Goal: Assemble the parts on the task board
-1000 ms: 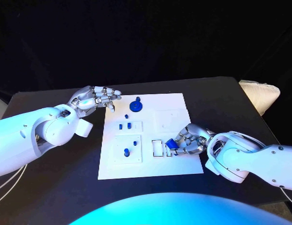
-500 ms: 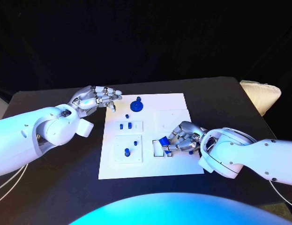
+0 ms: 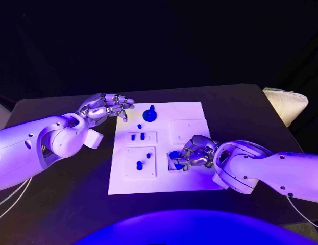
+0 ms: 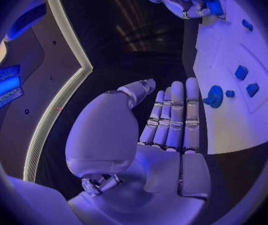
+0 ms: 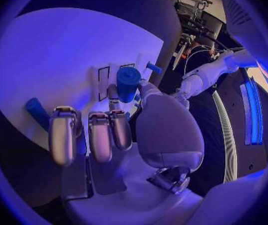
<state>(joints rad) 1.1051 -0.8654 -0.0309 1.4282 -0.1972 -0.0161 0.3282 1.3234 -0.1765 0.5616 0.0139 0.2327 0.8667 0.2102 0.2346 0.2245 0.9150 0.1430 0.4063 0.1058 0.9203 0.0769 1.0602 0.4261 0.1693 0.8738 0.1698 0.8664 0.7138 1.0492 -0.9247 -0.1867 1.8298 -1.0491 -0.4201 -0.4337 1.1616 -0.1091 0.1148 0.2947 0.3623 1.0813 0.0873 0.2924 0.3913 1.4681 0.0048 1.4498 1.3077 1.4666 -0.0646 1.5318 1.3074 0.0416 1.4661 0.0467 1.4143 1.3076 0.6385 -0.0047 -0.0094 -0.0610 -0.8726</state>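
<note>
Parts on the task board [image 3: 192, 109] sit mid-frame. At upper left, the left hand [image 3: 105, 106] hovers spread and empty by the board's corner. Lower right, the right hand [image 3: 192, 154] pinches a blue part [image 3: 175, 154] over the slots [image 3: 171, 161]; seating it squarely looks next.

No legible text or labels

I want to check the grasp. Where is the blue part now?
The blue part sits in the right robot hand, over the task board near its slots.
</note>
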